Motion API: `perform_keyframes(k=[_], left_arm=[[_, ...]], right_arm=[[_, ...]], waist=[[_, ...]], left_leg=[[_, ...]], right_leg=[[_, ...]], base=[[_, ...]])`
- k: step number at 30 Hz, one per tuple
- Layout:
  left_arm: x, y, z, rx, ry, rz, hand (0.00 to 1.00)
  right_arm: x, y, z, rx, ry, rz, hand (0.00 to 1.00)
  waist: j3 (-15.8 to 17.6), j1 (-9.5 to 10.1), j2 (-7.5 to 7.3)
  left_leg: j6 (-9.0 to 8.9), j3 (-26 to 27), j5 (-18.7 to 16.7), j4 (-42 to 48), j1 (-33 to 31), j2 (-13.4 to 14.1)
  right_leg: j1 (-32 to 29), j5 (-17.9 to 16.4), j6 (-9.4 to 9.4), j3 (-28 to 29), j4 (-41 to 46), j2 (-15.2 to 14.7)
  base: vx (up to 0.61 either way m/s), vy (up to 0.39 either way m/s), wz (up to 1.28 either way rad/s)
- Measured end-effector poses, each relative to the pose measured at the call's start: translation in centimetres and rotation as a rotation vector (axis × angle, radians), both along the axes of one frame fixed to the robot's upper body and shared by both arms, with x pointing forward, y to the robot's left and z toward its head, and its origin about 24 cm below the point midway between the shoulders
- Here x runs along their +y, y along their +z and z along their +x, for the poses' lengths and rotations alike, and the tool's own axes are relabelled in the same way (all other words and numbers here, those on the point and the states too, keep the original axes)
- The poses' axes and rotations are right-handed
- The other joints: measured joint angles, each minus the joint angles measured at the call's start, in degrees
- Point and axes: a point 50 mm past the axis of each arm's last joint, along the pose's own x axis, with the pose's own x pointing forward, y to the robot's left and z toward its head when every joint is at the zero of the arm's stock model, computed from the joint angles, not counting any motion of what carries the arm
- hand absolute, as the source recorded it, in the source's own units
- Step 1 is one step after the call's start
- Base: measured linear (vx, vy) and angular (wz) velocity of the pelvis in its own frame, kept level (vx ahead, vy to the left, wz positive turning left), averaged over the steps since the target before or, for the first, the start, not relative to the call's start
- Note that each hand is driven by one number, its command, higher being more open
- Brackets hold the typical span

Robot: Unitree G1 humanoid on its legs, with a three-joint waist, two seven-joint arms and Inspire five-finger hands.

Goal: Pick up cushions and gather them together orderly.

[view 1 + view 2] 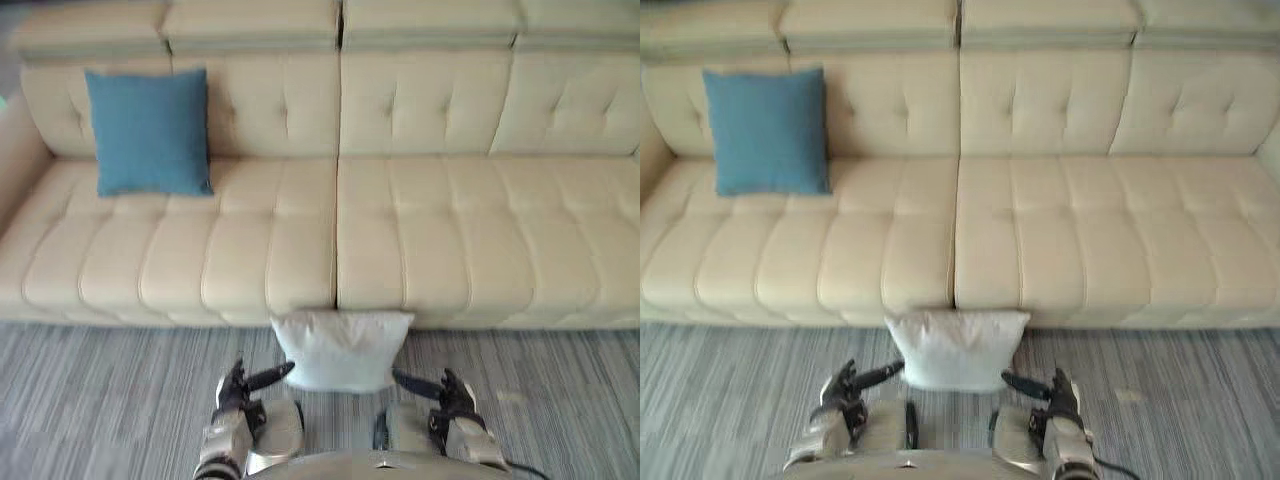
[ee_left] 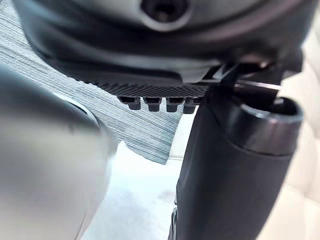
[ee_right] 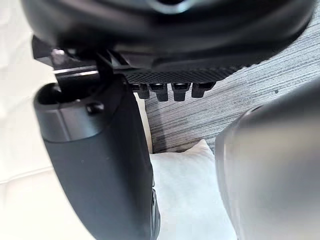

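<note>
A white cushion (image 1: 342, 350) stands on the carpet, leaning against the front of the sofa at its middle seam. My left hand (image 1: 236, 394) is low on the cushion's left side and my right hand (image 1: 453, 397) is low on its right. Both are open, each with its thumb stretched inward so the tip reaches the cushion's lower edge. The white cushion (image 2: 135, 200) shows past the left thumb (image 2: 235, 175) in the left wrist view, and the cushion (image 3: 185, 195) lies beside the right thumb (image 3: 100, 165) in the right wrist view. A blue cushion (image 1: 150, 130) leans upright against the sofa's backrest at the far left.
The long beige tufted sofa (image 1: 420, 230) spans the whole width, with bare seats to the right of the blue cushion. Grey striped carpet (image 1: 100, 400) runs along its front on both sides of the white cushion.
</note>
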Motion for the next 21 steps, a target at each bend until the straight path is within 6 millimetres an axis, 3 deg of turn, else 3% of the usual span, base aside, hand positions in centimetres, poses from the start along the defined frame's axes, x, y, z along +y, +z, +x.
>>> perform_keyframes(k=[4, 6, 8, 11, 15, 16, 17, 20, 21], left_arm=[[1.1, 3.2, 4.6, -0.161, -0.021, 0.063, 1.00], [1.8, 5.7, 7.7, -0.262, -0.006, 0.103, 1.00], [2.1, 6.9, 9.1, -0.311, 0.004, 0.107, 1.00], [2.8, 11.2, 13.0, -0.471, 0.036, 0.136, 1.00], [3.2, 16.5, 16.5, -0.643, 0.052, 0.165, 1.00], [3.1, 18.7, 17.7, -0.713, 0.044, 0.176, 1.00], [2.9, 19.4, 18.1, -0.735, 0.039, 0.180, 1.00], [1.2, 24.0, 20.2, -0.882, -0.025, 0.201, 1.00], [0.7, 24.7, 20.5, -0.903, -0.041, 0.203, 0.00]], right_arm=[[-0.3, 3.4, 5.3, -0.199, -0.039, 0.004, 1.00], [-0.6, 6.1, 8.6, -0.323, -0.043, -0.013, 1.00], [-0.7, 7.4, 10.0, -0.378, -0.041, -0.019, 1.00], [-0.7, 11.9, 14.0, -0.551, -0.033, -0.043, 1.00], [-0.1, 16.9, 17.7, -0.713, -0.021, -0.041, 1.00], [0.3, 18.7, 18.7, -0.771, -0.004, -0.045, 1.00], [0.5, 19.3, 19.0, -0.791, 0.005, -0.048, 1.00], [1.8, 23.2, 20.9, -0.914, 0.031, -0.035, 1.00], [2.0, 23.8, 21.1, -0.931, 0.033, -0.024, 0.00]], waist=[[5.60, 0.16, -1.01], [7.62, 0.27, -1.63], [8.37, 0.26, -1.77], [10.42, 0.20, -2.28], [11.57, 0.01, -2.27], [12.05, -0.06, -2.26], [12.14, -0.06, -2.25], [12.47, -0.18, -2.11], [12.51, -0.18, -2.11]], left_leg=[[0.30, -1.60, -0.86, 8.59, -13.54, 1.08], [0.90, -2.10, -0.19, 11.42, -20.98, 1.43], [1.04, -2.53, 0.42, 12.29, -24.18, 1.49], [0.93, -3.15, 2.41, 13.80, -32.47, 1.56], [0.75, -3.96, 4.32, 14.10, -39.35, 1.44], [0.54, -4.43, 5.02, 14.02, -41.59, 1.23], [0.49, -4.55, 5.25, 13.98, -42.35, 1.15], [-0.11, -5.74, 6.96, 13.66, -47.33, 0.31], [-0.14, -5.98, 7.26, 13.66, -48.08, 0.25]], right_leg=[[-13.44, -1.14, -0.64, -0.03, 9.23, 0.00], [-20.97, -0.73, -1.02, 0.02, 12.61, -0.07], [-24.22, -0.25, -1.41, 0.03, 13.60, -0.06], [-32.73, 0.92, -2.16, -0.08, 15.85, -0.06], [-39.68, 1.74, -2.78, -0.46, 17.07, -0.13], [-41.86, 1.84, -2.93, -0.86, 17.60, -0.35], [-42.61, 1.85, -2.95, -0.97, 17.83, -0.43], [-47.60, 2.07, -3.31, -1.89, 19.02, -1.08], [-48.30, 2.08, -3.34, -2.10, 19.21, -1.14]], base=[[-0.30, -0.040, 0.01], [-0.16, 0.006, -0.02], [-0.11, 0.015, 0.00], [-0.08, 0.019, 0.01], [-0.03, -0.001, 0.08], [-0.03, -0.020, 0.14], [-0.03, -0.022, 0.17], [-0.04, -0.022, 0.20], [-0.02, -0.004, 0.15]])
